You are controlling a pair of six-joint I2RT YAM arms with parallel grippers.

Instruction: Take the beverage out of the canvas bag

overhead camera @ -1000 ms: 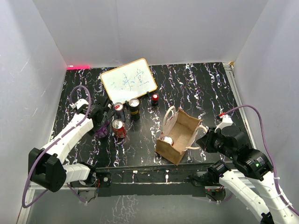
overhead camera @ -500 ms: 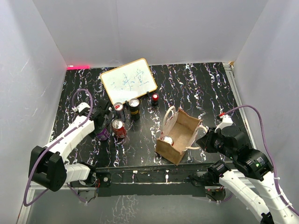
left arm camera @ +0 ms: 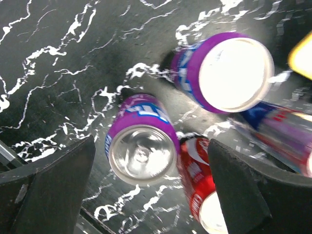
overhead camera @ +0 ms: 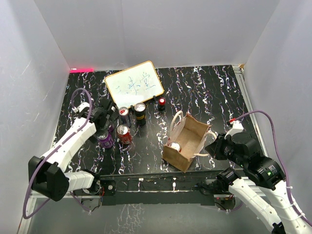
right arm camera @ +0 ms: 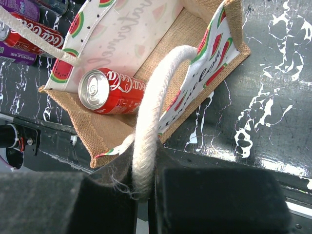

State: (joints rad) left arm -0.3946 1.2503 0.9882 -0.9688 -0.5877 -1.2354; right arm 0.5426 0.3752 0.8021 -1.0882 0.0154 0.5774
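The brown canvas bag [overhead camera: 191, 136] stands open at the table's front centre. A red beverage can [right arm camera: 109, 90] stands upright on the bag's floor, also seen from above as the red can [overhead camera: 174, 146]. My right gripper [right arm camera: 145, 187] is shut on the bag's white cord handle [right arm camera: 153, 107] at the bag's right side. My left gripper [left arm camera: 151, 165] hangs open above a purple can [left arm camera: 141, 142] that stands upright on the table, touching neither finger. From above, the left gripper [overhead camera: 104, 126] is just behind that purple can [overhead camera: 106, 139].
A red can [overhead camera: 123, 133] stands beside the purple one, with two more cans [overhead camera: 125, 114] [overhead camera: 140, 111] and a small red one [overhead camera: 161, 103] behind. A whiteboard [overhead camera: 134, 84] leans at the back. Another purple can [left arm camera: 224, 70] is close to the left gripper.
My left gripper has opened and let go of the purple can, which now stands on the table. The right arm and bag are unmoved.
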